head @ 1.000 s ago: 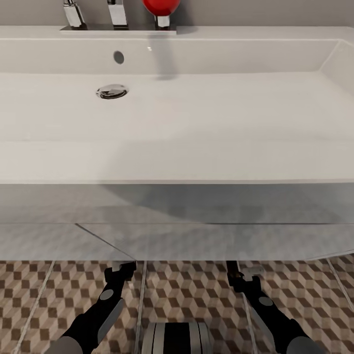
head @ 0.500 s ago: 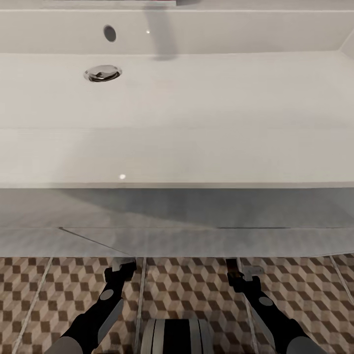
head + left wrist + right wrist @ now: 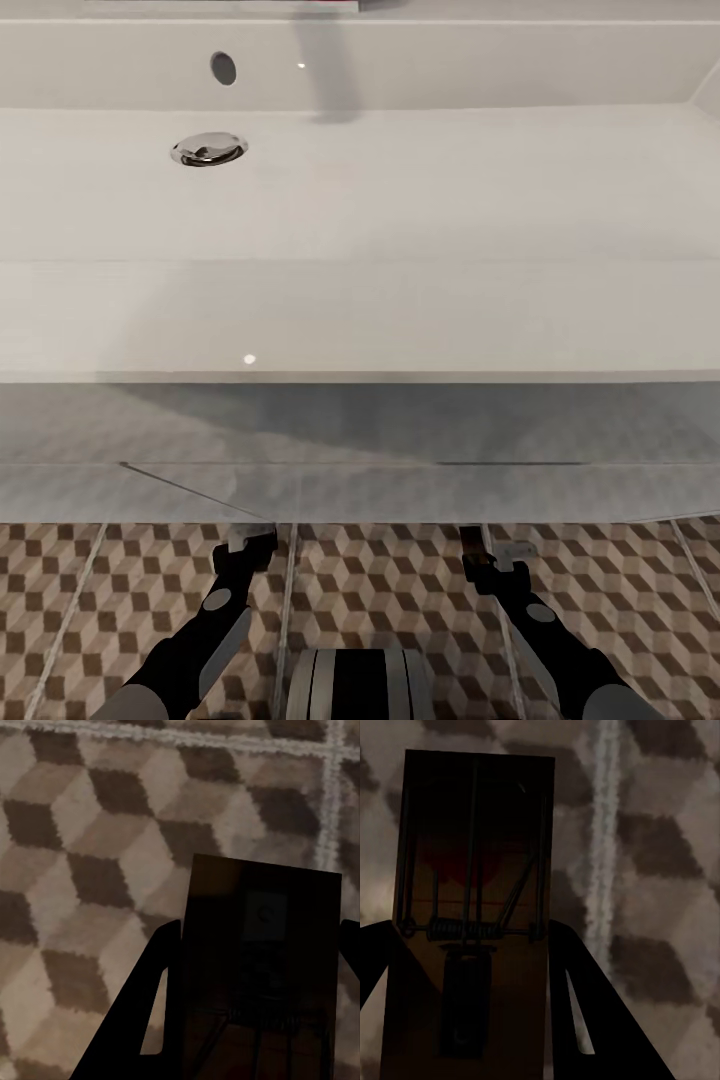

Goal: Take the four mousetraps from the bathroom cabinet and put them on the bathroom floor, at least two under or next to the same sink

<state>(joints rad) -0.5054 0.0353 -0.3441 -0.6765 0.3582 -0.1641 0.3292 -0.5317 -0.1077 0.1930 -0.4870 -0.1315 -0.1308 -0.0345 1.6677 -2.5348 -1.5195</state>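
My left gripper (image 3: 252,541) clamped on mousetrap (image 3: 259,967), right gripper (image 3: 487,556) clamped on second mousetrap (image 3: 472,915). Both hang low over floor (image 3: 380,590), just at sink (image 3: 360,320) front edge. Floor lies straight below each trap; board long axis runs out along fingers. Arms equally near. Traps: flat dark-brown wood, wire spring and bar. Judgement: lower, release near sink.

Both arms reaching forward and down, left end effector (image 3: 246,541) and right end effector (image 3: 497,556) each clamped shut

Head looks down over sink (image 3: 360,330); wrists close above floor (image 3: 90,832).
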